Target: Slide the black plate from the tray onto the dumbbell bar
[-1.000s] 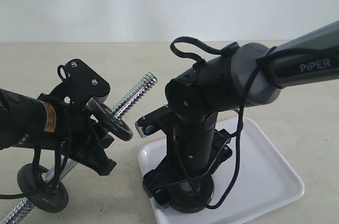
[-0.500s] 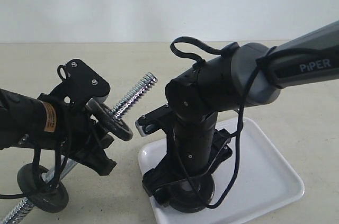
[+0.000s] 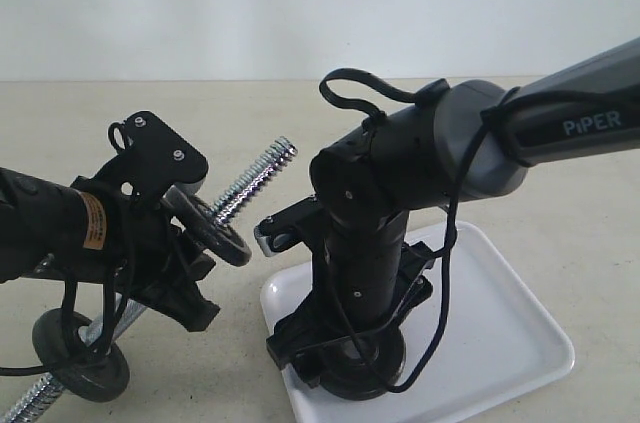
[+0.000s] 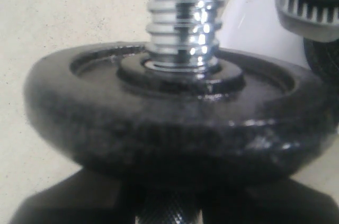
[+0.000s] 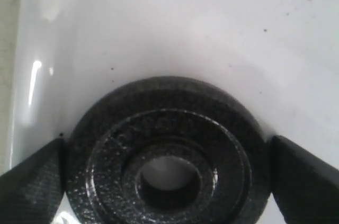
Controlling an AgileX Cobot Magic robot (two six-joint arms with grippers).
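Right wrist view: black plate (image 5: 169, 121) lies flat on tray (image 5: 212, 33), near a corner. R gripper (image 5: 167, 179) jaws spread wide, straddling plate, pads at its rim w/ slim gap on one side. L gripper (image 3: 185, 293) pinches dumbbell bar (image 3: 255, 178), tilted; upper disc (image 3: 210, 228) and lower disc (image 3: 80, 358) threaded on it.

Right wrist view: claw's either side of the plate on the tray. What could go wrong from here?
1. The plate lies flat on the glossy tray, and the right claw only has its rounded rim to pinch; it may slip out or skid.
2. The bar, held tilted by the left claw, has threads at its free end; the plate's small hole could catch on them.
3. A loose cable hangs beside the right claw and might snag.
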